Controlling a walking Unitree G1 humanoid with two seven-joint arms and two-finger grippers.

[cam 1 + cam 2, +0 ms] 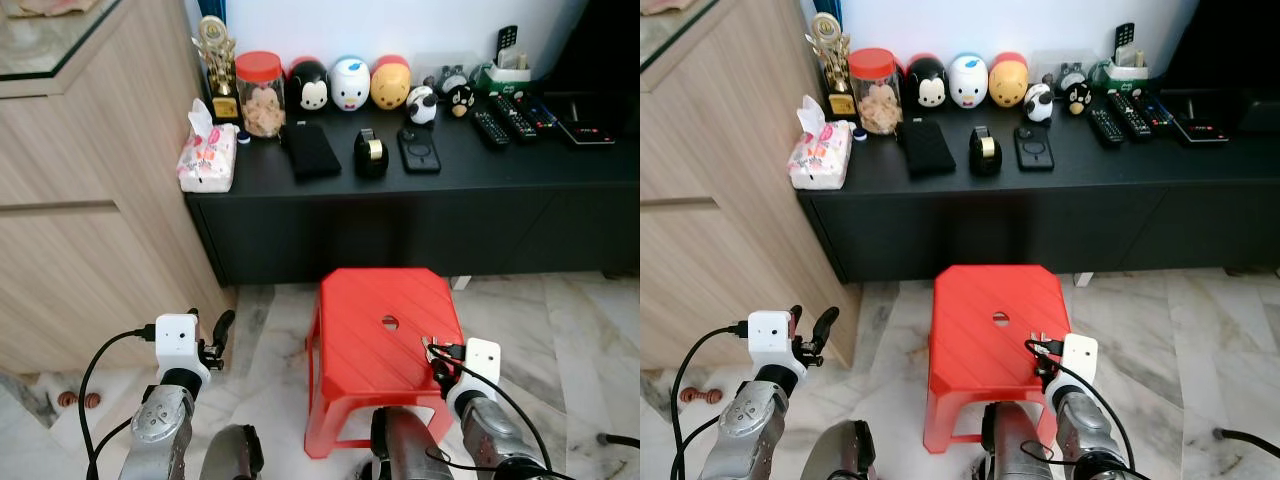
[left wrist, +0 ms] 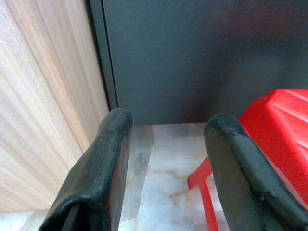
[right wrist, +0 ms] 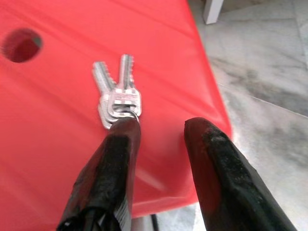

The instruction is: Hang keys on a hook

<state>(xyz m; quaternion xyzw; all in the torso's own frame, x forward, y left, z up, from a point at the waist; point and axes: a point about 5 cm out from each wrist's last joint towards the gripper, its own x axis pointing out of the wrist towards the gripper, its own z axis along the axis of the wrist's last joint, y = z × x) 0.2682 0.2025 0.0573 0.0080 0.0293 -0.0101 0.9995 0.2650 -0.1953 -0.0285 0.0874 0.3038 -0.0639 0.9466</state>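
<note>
The keys (image 3: 117, 98) lie flat on the red stool (image 1: 365, 330), near its right front corner, fanned out with their blades pointing away from the right end effector (image 3: 161, 127); that end effector is spread open and holds nothing, one finger's tip touching or just over the key heads and the other well to the side above bare plastic; the likeliest failure, as I judge it, is that closing from this offset pushes the bunch across the smooth seat instead of pinching it, and so near the edge it could slide off onto the marble floor (image 1: 560, 330); thin flat keys also give the thick black pads little to bite, so a weak grip could drop them on the lift; no hook is visible, so the carry may be long and a shaky hold would matter. The left end effector (image 2: 166, 163) hangs open and empty near the wooden cabinet (image 1: 80, 220) and the dark surface (image 1: 450, 170) holding toys and remotes; no brand, label or stamped writing on the keys or stool is legible; the tissue pack (image 1: 207, 155) bears a print too small to read.
</note>
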